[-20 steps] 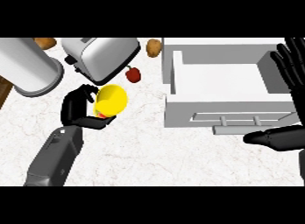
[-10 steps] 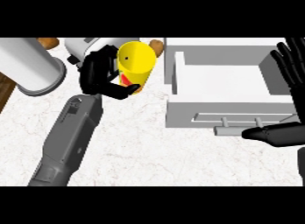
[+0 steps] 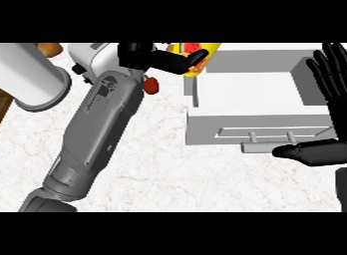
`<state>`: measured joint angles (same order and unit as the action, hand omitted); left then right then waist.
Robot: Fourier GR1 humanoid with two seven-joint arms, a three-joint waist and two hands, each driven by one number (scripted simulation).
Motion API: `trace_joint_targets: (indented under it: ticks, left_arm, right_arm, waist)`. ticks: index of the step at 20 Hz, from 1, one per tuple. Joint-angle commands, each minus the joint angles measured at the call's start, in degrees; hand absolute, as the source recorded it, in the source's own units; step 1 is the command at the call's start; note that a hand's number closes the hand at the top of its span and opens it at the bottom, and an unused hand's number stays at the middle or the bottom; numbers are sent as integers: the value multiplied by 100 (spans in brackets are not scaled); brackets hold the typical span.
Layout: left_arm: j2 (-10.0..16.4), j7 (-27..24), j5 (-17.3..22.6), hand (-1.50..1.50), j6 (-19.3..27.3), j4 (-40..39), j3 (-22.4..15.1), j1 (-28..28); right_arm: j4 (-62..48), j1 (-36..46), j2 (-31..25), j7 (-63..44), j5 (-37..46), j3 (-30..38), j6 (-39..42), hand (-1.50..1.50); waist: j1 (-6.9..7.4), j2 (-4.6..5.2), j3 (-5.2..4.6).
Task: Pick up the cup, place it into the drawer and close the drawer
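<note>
The white marbled counter (image 3: 154, 164) is filling most of the head view. The grey left forearm (image 3: 95, 134) is crossing it, running from 7 o'clock up toward 12 o'clock. It is covering part of the counter and of the toaster (image 3: 95, 55) behind it.

At 2 to 3 o'clock, a white drawer (image 3: 221, 122) is standing open, with its bar handle (image 3: 275, 135) facing 6 o'clock. At 10 o'clock, a large white cylinder (image 3: 22, 74) is standing at the counter's edge, just beside the toaster.

The right hand (image 3: 344, 99) is resting at 3 o'clock, beside the drawer's right wall. Its fingers are spread wide and pointing up, and its thumb is lying in front of the handle, holding nothing.

The left hand (image 3: 158, 57) is sitting at 12 o'clock with its fingers curled round the yellow cup (image 3: 212, 50). The cup is tilting at the drawer's far left corner and overlapping its left wall. Whether it is over the drawer's inside cannot be told. A red patch is showing on the cup, too small to read as a label.

A small red thing (image 3: 153, 85) is lying between the forearm and the drawer, at 11 o'clock. A brown thing (image 3: 50, 48) is peeking in at the top edge, near the cylinder.
</note>
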<state>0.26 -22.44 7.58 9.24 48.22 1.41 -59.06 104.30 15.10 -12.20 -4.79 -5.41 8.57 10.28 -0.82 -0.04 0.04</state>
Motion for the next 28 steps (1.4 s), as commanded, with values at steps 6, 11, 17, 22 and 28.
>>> trace_joint_targets:
  ticks: [6,11,17,22,28]
  left_arm:
    - [-26,760,398,150,1081,-1784,-718,-1555]
    - [-26,917,697,150,1239,-2575,-1094,-1823]
    - [-26,1267,783,150,721,-3125,-1676,-1895]
    - [-26,1062,886,150,570,-3211,-2068,-1638]
    - [-26,567,1504,-150,638,-2839,-2072,-1157]
  right_arm:
    - [-137,240,-82,34,-182,47,172,-150]
    - [-74,142,106,206,-13,-159,99,-150]
    - [-92,498,90,90,-153,-257,211,-150]
    - [-183,650,19,83,-254,-214,311,-150]
    - [-215,915,214,-31,-590,-628,663,-150]
  waist:
    - [-318,85,5]
    - [-469,118,7]
    - [-804,212,12]
    - [-939,259,10]
    - [-1231,312,0]
